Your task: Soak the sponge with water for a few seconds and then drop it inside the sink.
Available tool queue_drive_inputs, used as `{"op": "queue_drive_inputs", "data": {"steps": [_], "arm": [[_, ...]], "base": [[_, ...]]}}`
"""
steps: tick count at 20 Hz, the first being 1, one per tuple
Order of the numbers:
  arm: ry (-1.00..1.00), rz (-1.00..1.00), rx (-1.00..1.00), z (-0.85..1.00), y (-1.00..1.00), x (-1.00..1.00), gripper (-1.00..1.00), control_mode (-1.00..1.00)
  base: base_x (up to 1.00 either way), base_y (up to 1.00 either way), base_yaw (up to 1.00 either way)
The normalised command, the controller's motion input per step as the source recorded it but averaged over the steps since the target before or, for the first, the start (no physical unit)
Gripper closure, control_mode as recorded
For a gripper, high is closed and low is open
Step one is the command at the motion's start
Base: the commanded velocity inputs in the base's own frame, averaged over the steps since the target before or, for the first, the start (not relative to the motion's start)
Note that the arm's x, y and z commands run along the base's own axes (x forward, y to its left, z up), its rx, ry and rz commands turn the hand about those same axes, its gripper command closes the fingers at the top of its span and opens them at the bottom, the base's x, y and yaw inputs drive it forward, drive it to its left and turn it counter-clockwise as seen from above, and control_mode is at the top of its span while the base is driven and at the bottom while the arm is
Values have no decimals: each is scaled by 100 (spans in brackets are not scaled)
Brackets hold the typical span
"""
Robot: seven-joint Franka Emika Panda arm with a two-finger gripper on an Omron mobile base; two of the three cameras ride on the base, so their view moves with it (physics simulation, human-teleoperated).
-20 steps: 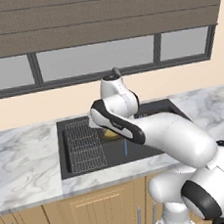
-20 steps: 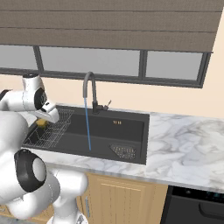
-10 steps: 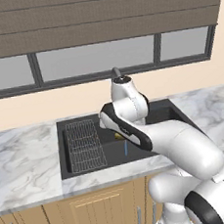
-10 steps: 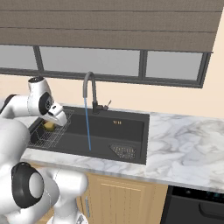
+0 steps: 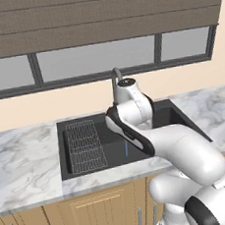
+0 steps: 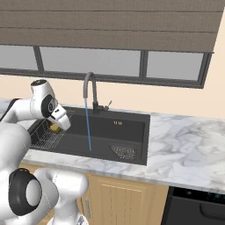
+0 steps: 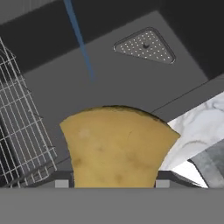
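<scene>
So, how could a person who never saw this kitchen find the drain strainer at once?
Find the black sink set in the marble counter under the window. On its floor, in the corner away from the wire rack, lies the drain strainer: a rounded triangular plate full of small holes.

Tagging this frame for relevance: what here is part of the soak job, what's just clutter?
Job:
sponge, held by the gripper
water stream
sink
faucet

Just there:
wire rack
drain strainer
marble counter
window blinds
</scene>
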Motion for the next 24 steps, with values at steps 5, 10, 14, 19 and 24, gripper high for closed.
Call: {"op": "queue_drive_inputs", "data": {"steps": [5, 10, 14, 19, 24], "arm": [[-11, -25, 0, 0, 0, 0, 100, -100], [-20, -23, -1, 0, 0, 0, 100, -100], [-17, -21, -2, 0, 0, 0, 100, -100], [-11, -17, -2, -2, -12, 0, 100, -100], [1, -1, 0, 0, -38, 4, 100, -100]], "base": [[0, 0, 0], [0, 0, 0], [0, 0, 0], [0, 0, 0], [0, 0, 0]]}}
